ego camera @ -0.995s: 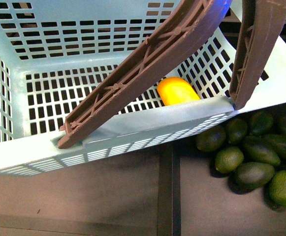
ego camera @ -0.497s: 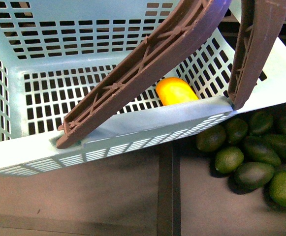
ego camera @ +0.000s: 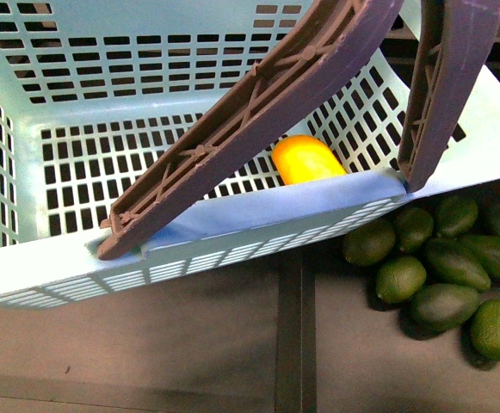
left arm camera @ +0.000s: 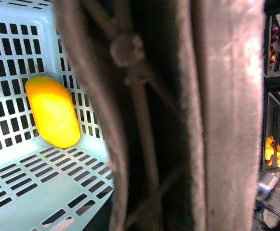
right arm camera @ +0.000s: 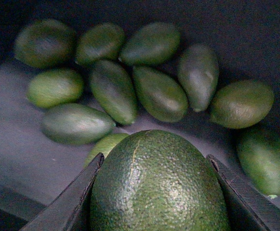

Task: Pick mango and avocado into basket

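Note:
The teal basket [ego camera: 232, 237] fills the front view, tilted, with its brownish-purple handles [ego camera: 258, 112] raised. The yellow-orange mango [ego camera: 305, 159] lies on the basket floor by the near wall. In the left wrist view the mango [left arm camera: 52, 111] lies on the slotted floor [left arm camera: 29, 178], and a handle [left arm camera: 217, 115] fills the picture close up. My left gripper is shut on that handle; its fingers are hidden. My right gripper [right arm camera: 155, 161] is shut on a dark green pebbled avocado [right arm camera: 156, 192], between both fingers [right arm camera: 77, 197], above a pile of avocados. Neither gripper shows in the front view.
Several loose avocados [ego camera: 443, 258] lie in a dark bin right of the basket; they also show in the right wrist view [right arm camera: 144, 82]. A dark divider [ego camera: 294, 335] runs between bins. Shelves with fruit [left arm camera: 274, 149] stand far off.
The basket and its handles have shifted only very slightly. The mango stays in place in the basket.

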